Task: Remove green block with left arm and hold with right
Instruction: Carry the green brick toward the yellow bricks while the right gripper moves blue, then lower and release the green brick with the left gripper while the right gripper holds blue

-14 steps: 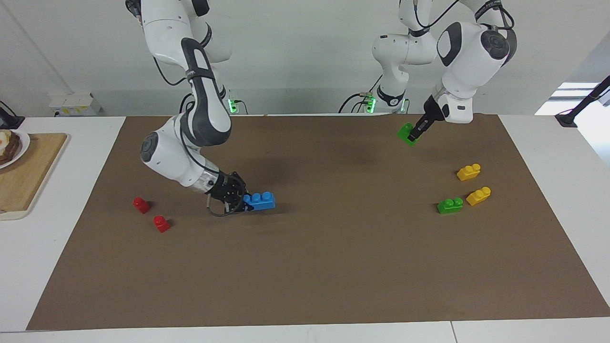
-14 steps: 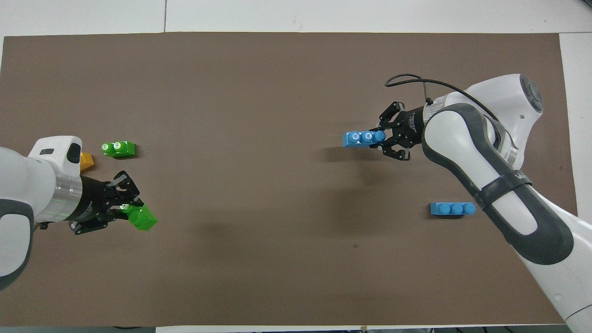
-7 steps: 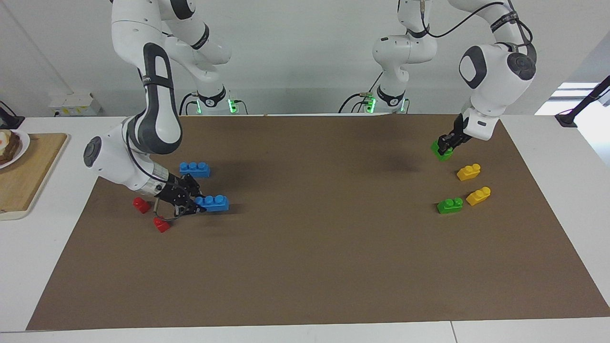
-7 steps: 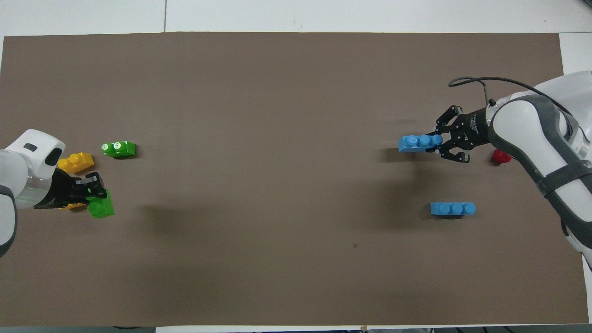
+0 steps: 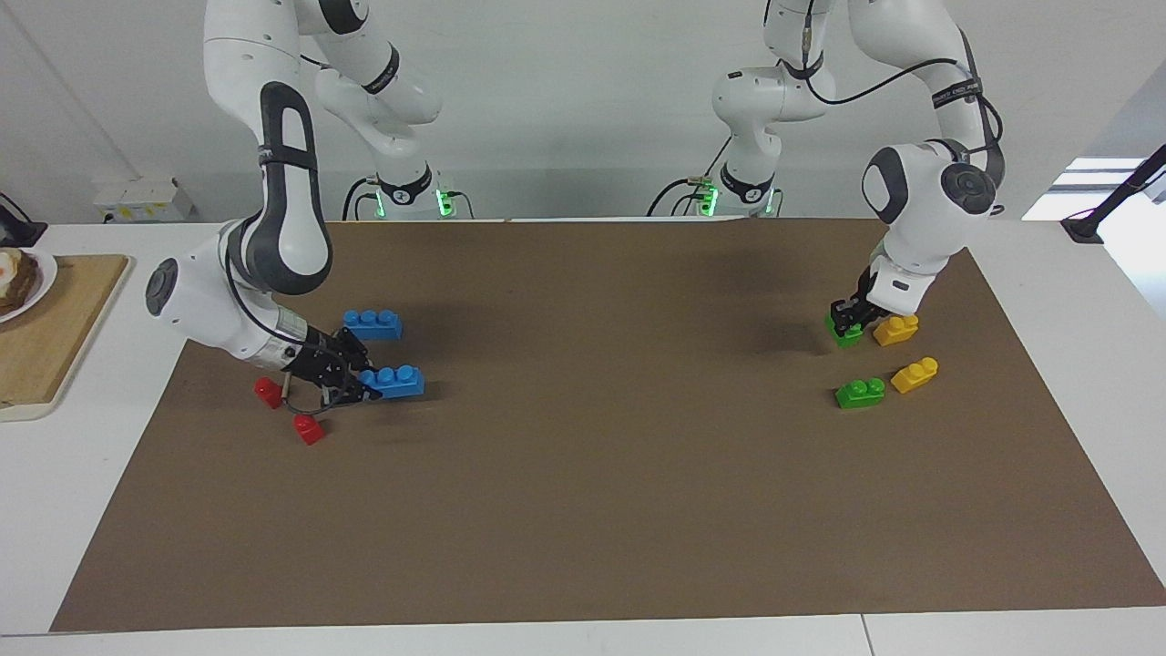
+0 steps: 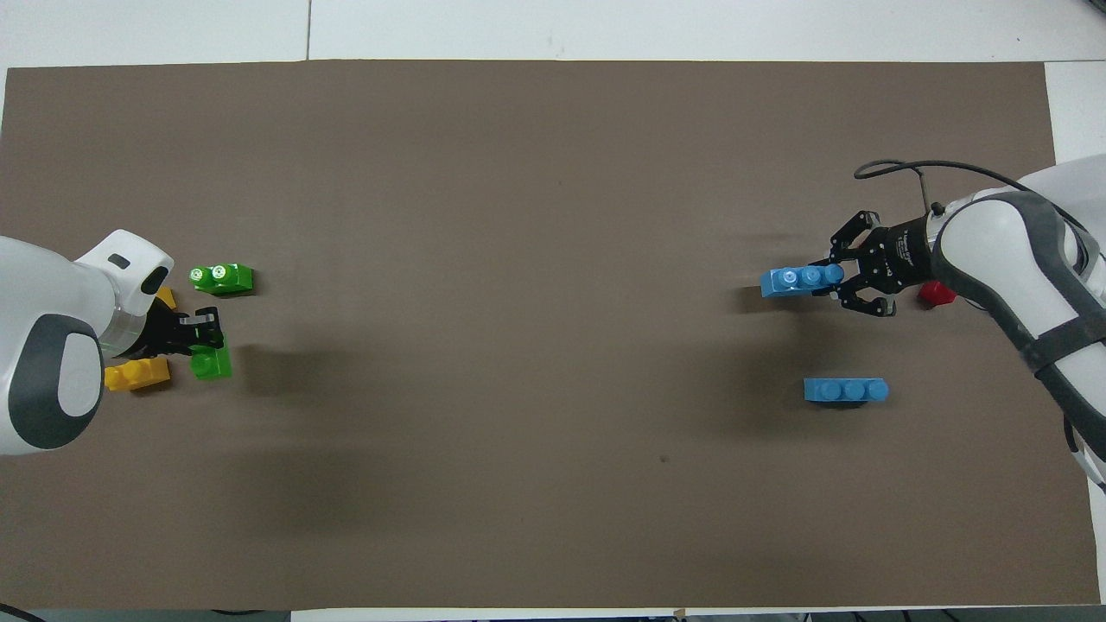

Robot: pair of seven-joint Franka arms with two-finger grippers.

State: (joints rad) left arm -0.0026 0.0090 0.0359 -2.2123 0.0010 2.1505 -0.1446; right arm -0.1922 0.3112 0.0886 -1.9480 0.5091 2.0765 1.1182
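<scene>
My left gripper (image 5: 849, 319) is shut on a green block (image 5: 843, 331) and holds it low at the brown mat, right beside a yellow brick (image 5: 896, 329). In the overhead view this green block (image 6: 211, 363) sits under the left gripper (image 6: 203, 339). A second green block (image 5: 861, 393) lies loose on the mat, farther from the robots. My right gripper (image 5: 363, 383) is shut on the end of a blue three-stud brick (image 5: 393, 381), low at the mat toward the right arm's end; the gripper (image 6: 836, 280) and the brick (image 6: 799, 280) also show from overhead.
A second yellow brick (image 5: 915, 374) lies by the loose green block. Another blue brick (image 5: 373, 323) lies nearer the robots than the held one. Two red pieces (image 5: 269, 392) (image 5: 309, 428) lie by the right gripper. A wooden board (image 5: 46, 337) lies off the mat.
My left gripper has carried the green block down and toward the left arm's end, to beside the yellow brick. My right gripper has carried the blue brick toward the right arm's end.
</scene>
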